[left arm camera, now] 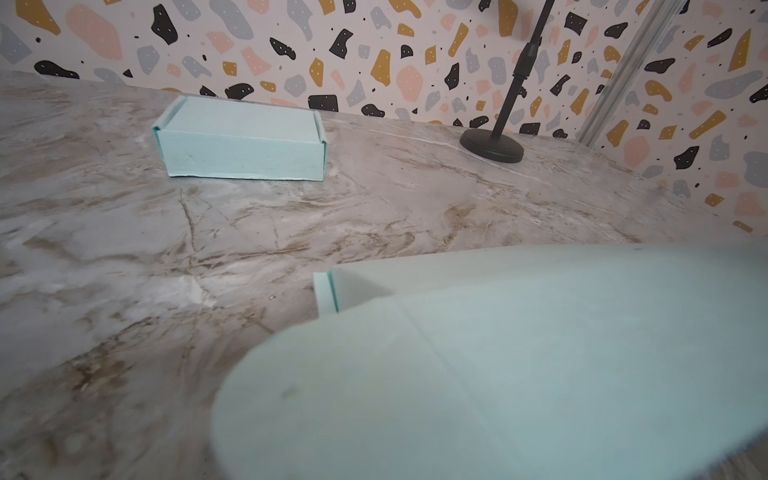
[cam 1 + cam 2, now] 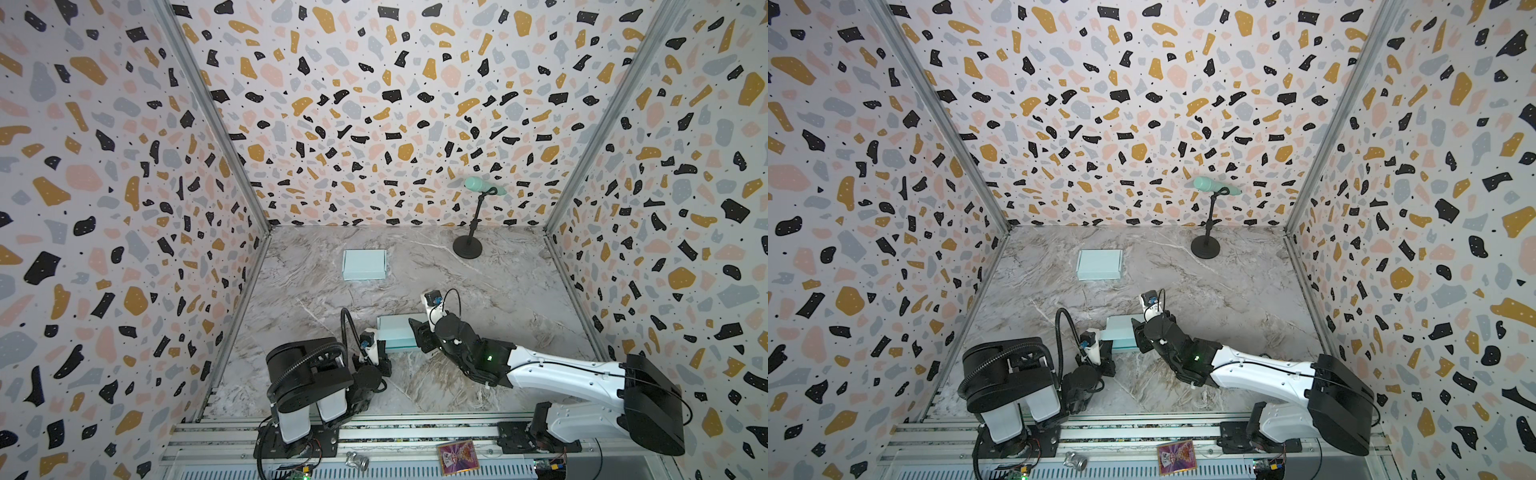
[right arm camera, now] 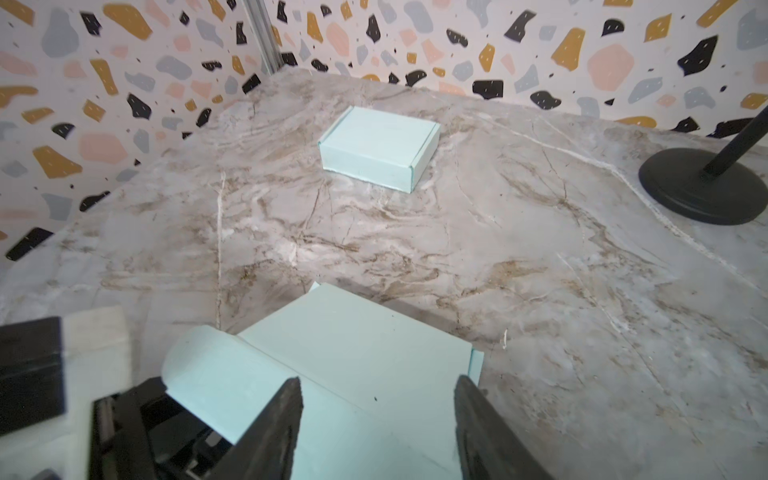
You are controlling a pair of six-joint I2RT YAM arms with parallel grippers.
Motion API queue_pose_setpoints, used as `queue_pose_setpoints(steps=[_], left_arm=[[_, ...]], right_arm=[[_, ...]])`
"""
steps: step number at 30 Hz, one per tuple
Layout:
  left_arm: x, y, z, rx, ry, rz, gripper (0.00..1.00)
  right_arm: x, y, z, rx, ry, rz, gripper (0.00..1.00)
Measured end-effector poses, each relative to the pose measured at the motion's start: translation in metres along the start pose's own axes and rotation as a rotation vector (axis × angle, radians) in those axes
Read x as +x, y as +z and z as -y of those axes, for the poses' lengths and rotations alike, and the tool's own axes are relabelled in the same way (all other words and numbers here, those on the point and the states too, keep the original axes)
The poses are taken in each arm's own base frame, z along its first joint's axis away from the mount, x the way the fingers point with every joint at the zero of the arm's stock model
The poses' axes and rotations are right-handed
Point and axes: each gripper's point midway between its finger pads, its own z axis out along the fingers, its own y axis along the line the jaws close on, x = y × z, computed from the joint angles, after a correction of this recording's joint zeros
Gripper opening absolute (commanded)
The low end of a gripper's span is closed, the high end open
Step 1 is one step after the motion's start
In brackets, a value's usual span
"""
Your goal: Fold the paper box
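Pale mint-green paper box [image 3: 357, 345], partly folded, lies flat on the near middle of the grey marble-patterned tabletop [image 2: 519, 291], between both arms. Over its top panel the right gripper [image 3: 378, 390] hovers, fingers apart, holding nothing. The left gripper [image 2: 382, 353] meets the rounded tuck flap [image 3: 208, 374]; whether it is closed cannot be told. Steadying the panel while tucking the flap along its crease should prevent buckling. Behind, within terrazzo-patterned walls [image 2: 374, 104], stand a finished mint box [image 2: 364, 264] and a black microphone stand [image 2: 468, 245].

Left arm [image 2: 307, 374] folded compact, lower centre-left in both top views; left gripper [image 2: 381, 354] low, jaw state unclear. Right arm [image 2: 561, 374] stretched from lower right toward centre; right gripper [image 3: 379, 380] jaws apart.
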Motion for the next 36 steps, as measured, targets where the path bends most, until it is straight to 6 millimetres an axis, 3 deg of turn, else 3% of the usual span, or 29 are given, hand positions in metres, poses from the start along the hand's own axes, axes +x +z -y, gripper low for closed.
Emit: queue_pose_setpoints(steps=[7, 12, 16, 20, 27, 32, 36], left_arm=[[-0.003, -0.010, 0.021, 0.086, 0.011, -0.028, 0.34], [-0.004, -0.020, 0.029, 0.138, 0.025, -0.063, 0.44], [-0.003, -0.030, 0.034, 0.189, 0.032, -0.104, 0.58], [0.002, -0.041, 0.045, 0.271, 0.051, -0.163, 0.80], [0.017, -0.071, 0.076, 0.446, 0.083, -0.291, 0.86], [-0.012, -0.085, 0.093, 0.517, 0.007, -0.298, 0.86], [-0.053, -0.090, 0.099, 0.505, -0.082, -0.276, 0.86]], right_arm=[[0.029, 0.013, 0.011, 0.012, -0.015, -0.073, 0.59], [0.034, 0.016, 0.015, 0.009, -0.006, -0.084, 0.58], [0.038, 0.019, 0.015, 0.002, -0.004, -0.092, 0.57], [0.043, 0.021, 0.014, -0.001, -0.003, -0.106, 0.55], [0.057, 0.020, 0.016, -0.006, -0.002, -0.135, 0.55], [0.069, 0.019, 0.019, -0.003, -0.007, -0.158, 0.54], [0.073, 0.018, 0.019, -0.004, -0.008, -0.164, 0.54]])
